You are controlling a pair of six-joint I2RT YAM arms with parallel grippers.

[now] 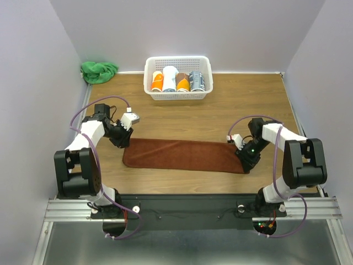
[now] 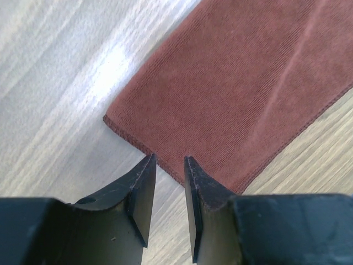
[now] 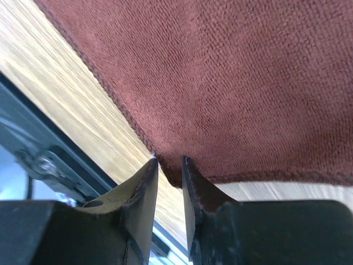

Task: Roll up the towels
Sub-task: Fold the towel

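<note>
Lying flat on the table (image 1: pixel 182 113), the brown towel (image 1: pixel 185 155) stretches as a long strip from left to right across the near half, between your two arms. Your left gripper (image 1: pixel 123 143) sits at its left end, tips down at the short edge near the far corner. The jaws are drawn close with a narrow gap, and the hem crosses just at the tips; you cannot tell whether they pinch it. Your right gripper (image 1: pixel 246 163) sits at the near right corner, also narrowed to a slit. The corner of the towel meets that slit, but whether it is clamped does not show. Well behind, at the far edge, a white basket (image 1: pixel 176 58) holds four rolls (image 1: pixel 182 83) standing side by side: orange, white, brown, grey. A green towel (image 1: pixel 99 72) lies crumpled in the far left corner.
</note>
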